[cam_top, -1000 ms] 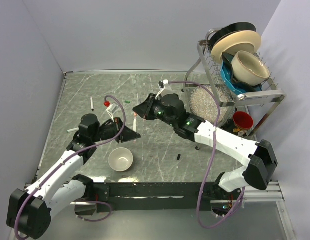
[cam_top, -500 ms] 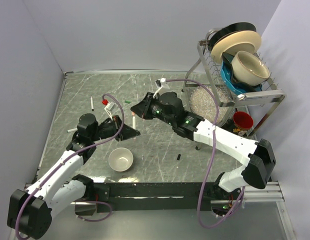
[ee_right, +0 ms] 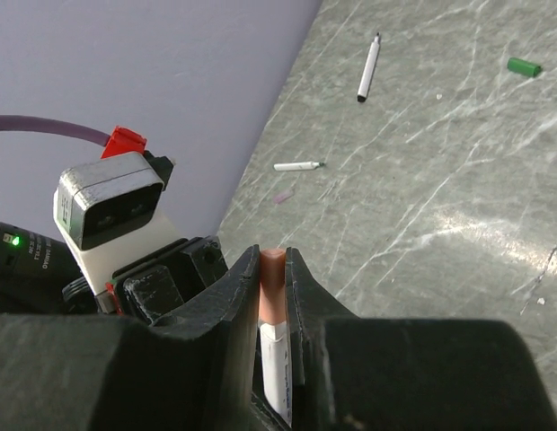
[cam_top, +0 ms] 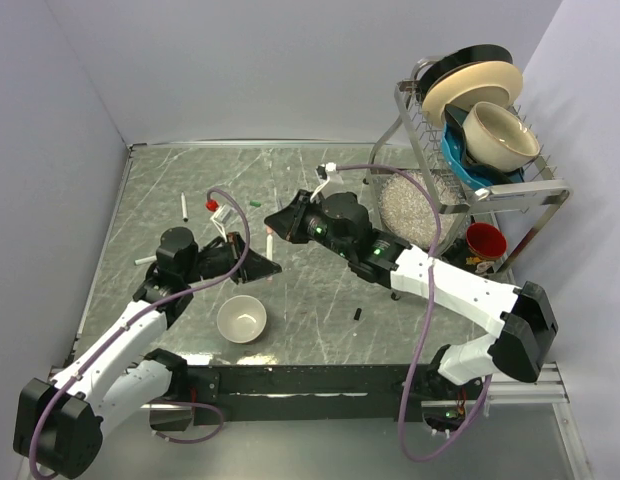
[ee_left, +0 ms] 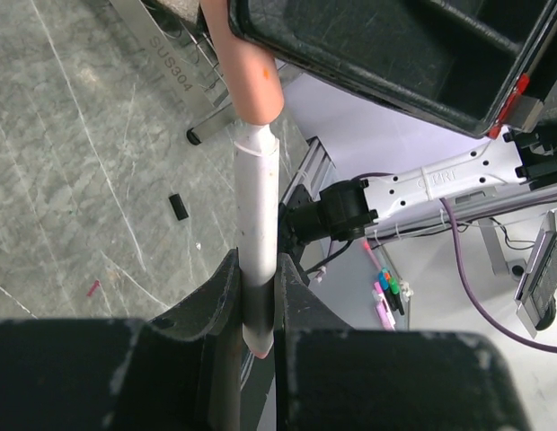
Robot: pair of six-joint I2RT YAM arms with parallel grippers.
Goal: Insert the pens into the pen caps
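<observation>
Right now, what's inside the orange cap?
The pen, held by the left pincer, runs up into the mouth of the cap. The cap's wall covers the pen's tip, so how deep it sits cannot be seen.

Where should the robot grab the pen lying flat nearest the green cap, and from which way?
Take the pen around the middle of its white barrel, straight down from above, squeezing across its width. It lies flat on the table, long and thin, so only its sides are free, and a middle grip probably keeps it level.
</observation>
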